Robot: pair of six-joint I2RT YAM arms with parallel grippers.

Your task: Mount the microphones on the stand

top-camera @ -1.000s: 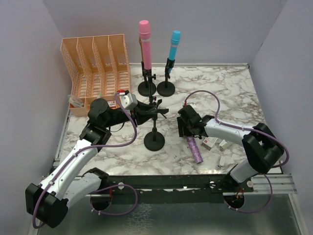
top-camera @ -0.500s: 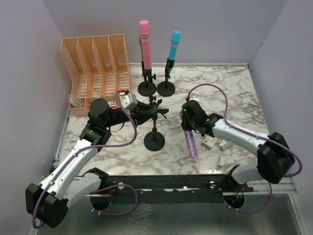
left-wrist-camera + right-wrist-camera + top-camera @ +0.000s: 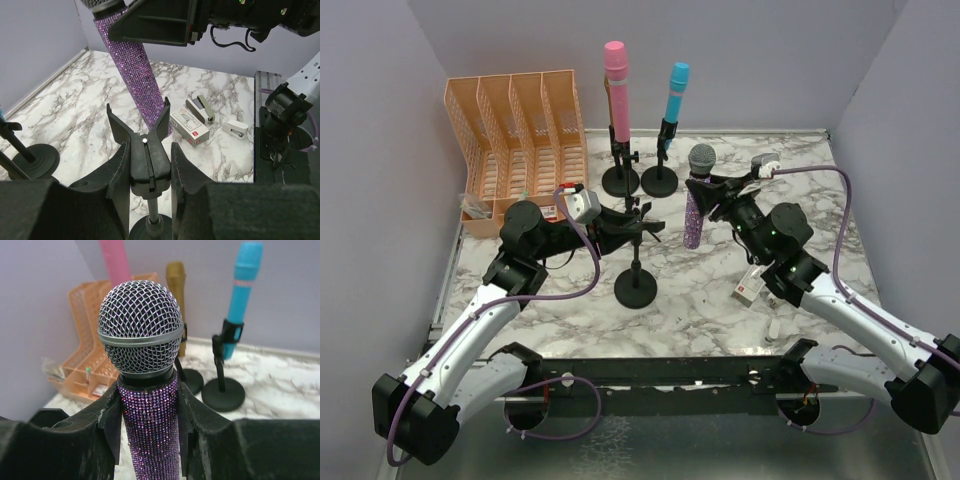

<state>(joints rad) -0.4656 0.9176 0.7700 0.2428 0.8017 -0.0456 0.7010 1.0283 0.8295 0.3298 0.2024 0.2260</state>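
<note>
My right gripper (image 3: 705, 200) is shut on the glittery purple microphone (image 3: 694, 205) just under its silver mesh head (image 3: 140, 325). It holds the microphone upright above the table, just right of the near stand's clip (image 3: 638, 224). My left gripper (image 3: 625, 226) is shut on that black clip (image 3: 147, 160), with the purple microphone (image 3: 137, 70) close beyond its open fork. The pink microphone (image 3: 615, 75) and the cyan microphone (image 3: 677, 90) stand in stands at the back. The gold microphone (image 3: 176, 282) stands next to the pink one.
An orange file organiser (image 3: 515, 140) stands at the back left. A small white-and-red box (image 3: 750, 288) and two small staplers (image 3: 235, 129) lie at the right of the table. The near stand's round base (image 3: 636, 290) sits mid-table, and the back stands' bases (image 3: 660, 180) sit behind it.
My right gripper has lifted the purple microphone off the table, turned it upright and carried it back and up towards the stand clip. The left arm has not moved.
</note>
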